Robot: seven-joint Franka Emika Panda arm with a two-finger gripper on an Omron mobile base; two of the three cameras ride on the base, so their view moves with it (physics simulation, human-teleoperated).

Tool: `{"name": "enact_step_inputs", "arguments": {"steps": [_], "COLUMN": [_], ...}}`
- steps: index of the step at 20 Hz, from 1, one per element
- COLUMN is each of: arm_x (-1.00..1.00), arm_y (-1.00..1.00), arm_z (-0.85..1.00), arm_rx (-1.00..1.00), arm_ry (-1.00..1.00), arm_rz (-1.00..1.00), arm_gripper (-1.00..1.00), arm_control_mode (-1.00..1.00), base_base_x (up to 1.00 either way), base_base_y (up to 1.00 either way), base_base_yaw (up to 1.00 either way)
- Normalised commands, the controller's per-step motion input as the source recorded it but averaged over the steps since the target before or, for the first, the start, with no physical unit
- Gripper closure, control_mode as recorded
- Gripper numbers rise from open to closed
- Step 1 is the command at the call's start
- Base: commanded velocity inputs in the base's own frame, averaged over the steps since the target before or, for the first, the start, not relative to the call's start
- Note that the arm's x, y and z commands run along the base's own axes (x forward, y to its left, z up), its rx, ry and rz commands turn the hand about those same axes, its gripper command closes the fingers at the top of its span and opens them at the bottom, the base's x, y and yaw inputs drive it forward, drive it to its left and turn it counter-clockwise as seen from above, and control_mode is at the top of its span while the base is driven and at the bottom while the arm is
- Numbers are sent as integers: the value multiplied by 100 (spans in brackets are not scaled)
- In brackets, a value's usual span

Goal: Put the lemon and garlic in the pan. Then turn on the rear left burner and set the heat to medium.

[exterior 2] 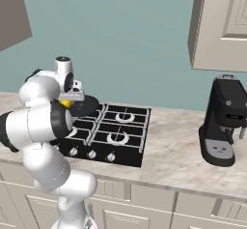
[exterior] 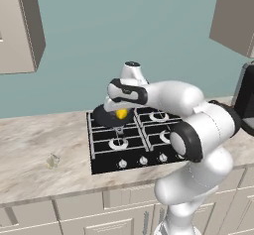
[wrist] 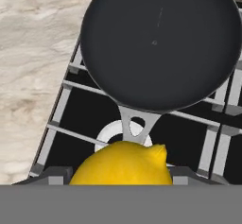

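Far to the left on the bench (exterior: 30, 145) I see the garlic (exterior: 52, 161), a small pale bulb sitting alone, well away from the cooktop (exterior: 131, 147). It looks light and a bit papery, so I think I should pinch it gently around its fat middle and not by the pointy top. Next comes the black pan (wrist: 160, 43) on the rear left burner (exterior: 110, 116), and it has nothing in it yet. The lemon (wrist: 122, 165) is up in the air, just before the pan's handle (wrist: 136, 124) and above the front left burner (wrist: 111, 134). My fingers are clamped on the lemon's two sides. It is round, firm and smooth, so I think it could roll or slip, and I want to hold it across its widest part until it is over the middle of the pan. Over on the right of the bench stands a black coffee machine (exterior 2: 222, 121).
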Motion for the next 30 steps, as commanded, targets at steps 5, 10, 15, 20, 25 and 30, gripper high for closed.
{"name": "enact_step_inputs", "arguments": {"steps": [5,10,15,20,25,30], "arm_x": [27,66,26,20,26,11], "arm_y": [0,0,5,11,7,0], "arm_z": [-2,0,0,-15,-45,-40], "arm_rx": [-3,-6,-3,0,0,0], "arm_ry": [1,5,5,3,1,0], "arm_rz": [-2,-5,-2,0,0,0], "arm_gripper": [100,100,100,100,100,100], "arm_control_mode": [-100,-100,-100,-100,-100,-100], "base_base_x": [0,0,0,0,0,0], "base_base_y": [0,0,0,0,0,0], "base_base_yaw": [0,0,0,0,0,0]}}
